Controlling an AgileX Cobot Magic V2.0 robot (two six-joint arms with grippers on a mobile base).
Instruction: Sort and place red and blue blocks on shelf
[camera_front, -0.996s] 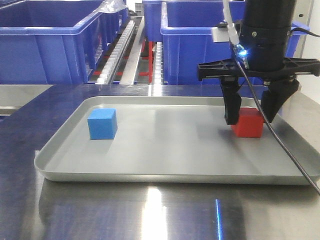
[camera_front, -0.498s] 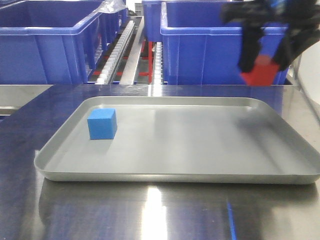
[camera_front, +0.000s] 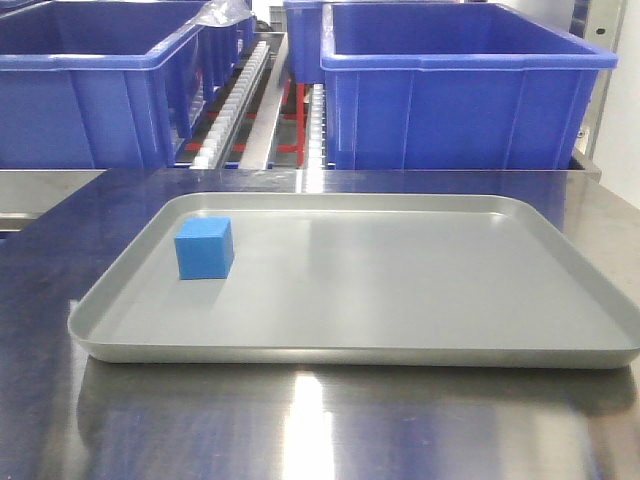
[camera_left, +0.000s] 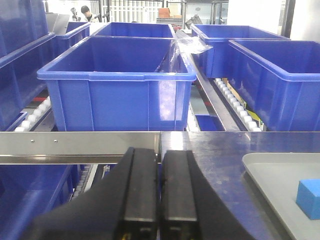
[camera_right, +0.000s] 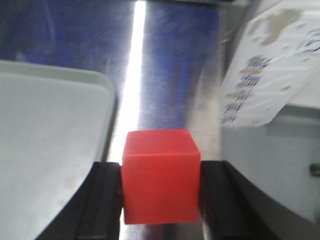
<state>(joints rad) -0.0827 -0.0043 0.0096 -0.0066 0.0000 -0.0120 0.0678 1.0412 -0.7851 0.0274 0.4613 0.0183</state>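
Observation:
The blue block (camera_front: 205, 248) rests on the left side of the grey tray (camera_front: 400, 300) in the front view, and shows at the right edge of the left wrist view as the blue block (camera_left: 309, 198). In the right wrist view my right gripper (camera_right: 160, 185) is shut on the red block (camera_right: 160, 175), held above the steel table beside the tray's corner (camera_right: 75, 100). My left gripper (camera_left: 160, 165) is shut with nothing in it, left of the tray, facing the shelf (camera_left: 235, 105). Neither gripper appears in the front view.
Large blue bins (camera_front: 460, 90) (camera_front: 90, 90) stand on the shelf's white roller tracks (camera_front: 240, 90) behind the steel table (camera_front: 320, 420). A blue bin (camera_left: 120, 85) stands directly ahead of the left gripper. A white labelled object (camera_right: 270, 65) lies at the right of the right wrist view.
The right gripper closed on the red block in the tray, lifted it up and to the right, and has left the front view. The blue block has not moved.

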